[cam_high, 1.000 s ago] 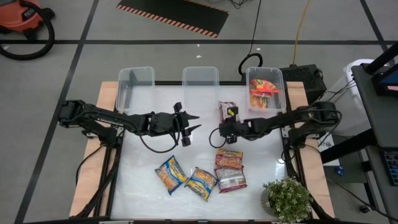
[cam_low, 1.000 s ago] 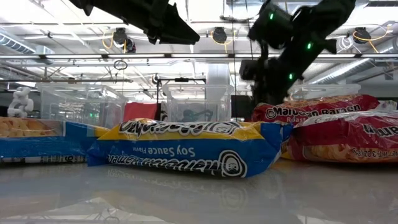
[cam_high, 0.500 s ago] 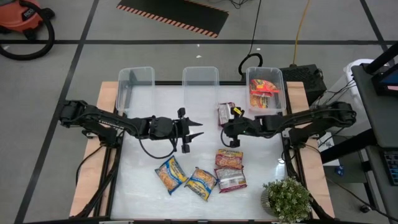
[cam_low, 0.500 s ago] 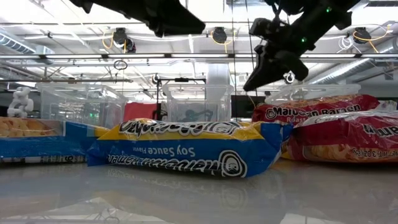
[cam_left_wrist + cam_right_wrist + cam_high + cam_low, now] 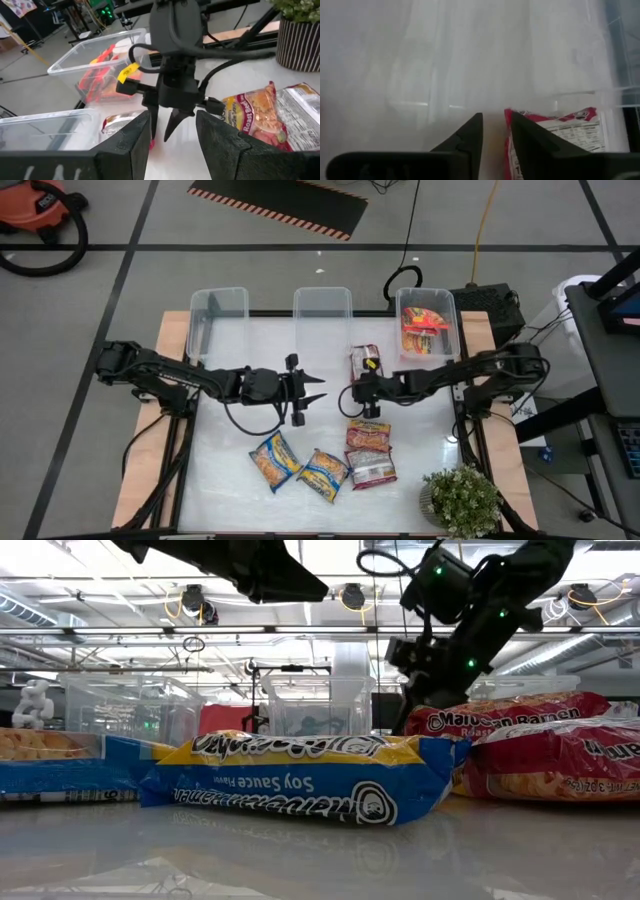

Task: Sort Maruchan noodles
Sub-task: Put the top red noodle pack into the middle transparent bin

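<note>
2 dark grippers are facing each other at mid-frame in my high view. I'm seeing the right gripper [image 5: 352, 394] hovering, jaws narrowly spread, beside a maroon-and-white plastic ramen packet [image 5: 365, 361]; the left gripper [image 5: 312, 389] is waiting, jaws spread.

Ramen packets [image 5: 322, 467] between two arms

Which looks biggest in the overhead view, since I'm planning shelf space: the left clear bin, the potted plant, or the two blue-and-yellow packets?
1. Left clear bin and potted plant: they look about alike, so they are not ranked.
2. Left blue-and-yellow packet and right blue-and-yellow packet: clearly smaller, and alike to each other.
</note>
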Controlling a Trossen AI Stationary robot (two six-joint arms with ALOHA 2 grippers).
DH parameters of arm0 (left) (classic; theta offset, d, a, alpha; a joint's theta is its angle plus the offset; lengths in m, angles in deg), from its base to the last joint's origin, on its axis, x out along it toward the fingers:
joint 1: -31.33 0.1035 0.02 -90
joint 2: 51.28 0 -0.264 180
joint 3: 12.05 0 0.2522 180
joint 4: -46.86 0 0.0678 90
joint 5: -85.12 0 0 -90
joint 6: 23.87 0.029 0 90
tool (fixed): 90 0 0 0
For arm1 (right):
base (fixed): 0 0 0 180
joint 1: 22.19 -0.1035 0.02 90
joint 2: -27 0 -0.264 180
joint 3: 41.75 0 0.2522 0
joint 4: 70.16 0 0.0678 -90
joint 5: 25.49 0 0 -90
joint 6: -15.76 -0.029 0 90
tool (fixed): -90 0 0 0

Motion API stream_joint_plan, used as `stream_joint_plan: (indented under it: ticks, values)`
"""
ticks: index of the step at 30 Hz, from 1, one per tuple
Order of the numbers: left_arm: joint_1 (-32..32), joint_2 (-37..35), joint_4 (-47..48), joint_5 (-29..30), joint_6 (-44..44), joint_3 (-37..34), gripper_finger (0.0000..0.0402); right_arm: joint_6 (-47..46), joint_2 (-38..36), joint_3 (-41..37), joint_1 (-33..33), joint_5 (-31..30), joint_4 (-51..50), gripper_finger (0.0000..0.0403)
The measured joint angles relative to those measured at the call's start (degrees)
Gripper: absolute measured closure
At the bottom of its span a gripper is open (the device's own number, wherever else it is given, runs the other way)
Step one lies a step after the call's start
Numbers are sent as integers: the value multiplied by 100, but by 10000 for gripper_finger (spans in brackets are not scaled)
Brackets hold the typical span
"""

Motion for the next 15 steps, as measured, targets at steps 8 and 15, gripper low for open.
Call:
stream_joint_plan:
  ticks: [8, 15]
  values:
    - [24, 0, 131, -1, 35, 0, 238, 171, 94, 0, 19, -24, 12, 258]
    - [154, 0, 265, 0, 27, 0, 238, 255, 104, -42, 121, -37, 12, 240]
